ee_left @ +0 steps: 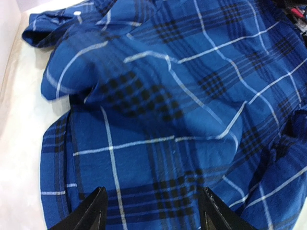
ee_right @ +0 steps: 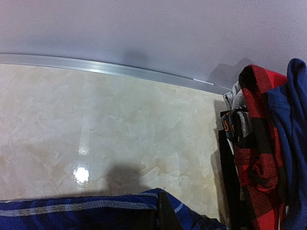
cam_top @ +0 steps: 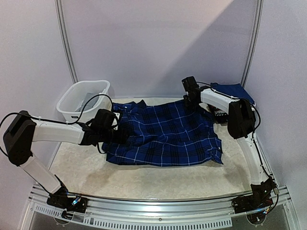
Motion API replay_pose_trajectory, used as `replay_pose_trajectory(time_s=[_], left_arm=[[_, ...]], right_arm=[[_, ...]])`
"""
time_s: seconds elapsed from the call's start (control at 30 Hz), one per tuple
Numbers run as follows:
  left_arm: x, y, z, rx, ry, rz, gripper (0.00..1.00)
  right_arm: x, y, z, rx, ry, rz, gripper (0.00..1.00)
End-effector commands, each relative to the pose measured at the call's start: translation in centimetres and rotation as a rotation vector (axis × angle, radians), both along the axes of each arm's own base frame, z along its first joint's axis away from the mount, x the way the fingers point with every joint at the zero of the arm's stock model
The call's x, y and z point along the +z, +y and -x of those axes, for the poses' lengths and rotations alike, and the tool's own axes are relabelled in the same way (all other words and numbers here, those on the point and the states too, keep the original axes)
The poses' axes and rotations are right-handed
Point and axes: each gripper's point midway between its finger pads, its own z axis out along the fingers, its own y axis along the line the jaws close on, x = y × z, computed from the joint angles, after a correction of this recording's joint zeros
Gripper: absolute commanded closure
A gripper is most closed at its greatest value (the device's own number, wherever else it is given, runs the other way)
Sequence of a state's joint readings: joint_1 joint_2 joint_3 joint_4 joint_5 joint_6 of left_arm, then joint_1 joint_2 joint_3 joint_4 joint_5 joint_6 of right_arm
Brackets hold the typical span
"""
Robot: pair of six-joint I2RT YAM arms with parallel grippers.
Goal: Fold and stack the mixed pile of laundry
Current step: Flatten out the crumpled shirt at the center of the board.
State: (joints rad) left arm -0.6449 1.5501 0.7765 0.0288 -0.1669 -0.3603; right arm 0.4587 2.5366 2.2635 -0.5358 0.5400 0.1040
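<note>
A dark blue plaid shirt with thin light lines lies spread across the middle of the table. My left gripper hovers at the shirt's left edge. In the left wrist view the left gripper is open, its two black fingers wide apart over the rumpled plaid cloth. My right gripper is at the shirt's far right corner. In the right wrist view the right gripper is shut on the shirt's hem, holding it just above the table. A grey garment can be picked out in the stack of clothes at the back right.
A white slotted basket stands at the back left. A stack of clothes sits at the back right, with a blue piece on top and a red plaid piece beside the right gripper. The back wall is close behind.
</note>
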Motion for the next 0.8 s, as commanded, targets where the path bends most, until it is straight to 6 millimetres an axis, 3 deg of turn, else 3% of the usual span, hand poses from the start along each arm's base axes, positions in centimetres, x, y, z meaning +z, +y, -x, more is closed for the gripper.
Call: replay_pose_trajectory(time_s=[0.0,0.03,0.13,0.2,0.33,0.43,0.63,0.77], left_arm=[[0.6,0.4,0.2,0.029,-0.034,-0.003,0.34],[0.7,0.6,0.1,0.04,-0.039,-0.01,0.34],[0.8,1.8,-0.6,0.106,-0.048,-0.056,0.32],[0.3,3.2,-0.6,0.154,-0.017,-0.098,0.32],[0.1,5.2,-0.6,0.234,0.009,-0.123,0.33],[-0.4,6.3,0.2,0.275,0.028,-0.144,0.33],[-2.3,8.1,2.1,0.338,0.08,-0.151,0.27],[-3.5,8.5,2.9,0.346,0.104,-0.158,0.26]], right_arm=[[-1.2,-2.5,-0.6,-0.087,0.004,0.017,0.9],[-1.3,-2.5,-0.6,-0.088,0.005,0.01,0.86],[-0.8,-2.4,-0.8,-0.088,-0.005,-0.004,0.58],[0.3,-2.2,-1.0,-0.077,-0.022,-0.01,0.51],[2.9,-1.7,-1.1,-0.04,-0.045,-0.024,0.46],[3.9,0.3,-0.3,0.071,-0.003,-0.101,0.43],[4.8,4.8,3.9,0.272,0.085,-0.254,0.37],[5.1,5.3,6.5,0.275,0.103,-0.251,0.34]])
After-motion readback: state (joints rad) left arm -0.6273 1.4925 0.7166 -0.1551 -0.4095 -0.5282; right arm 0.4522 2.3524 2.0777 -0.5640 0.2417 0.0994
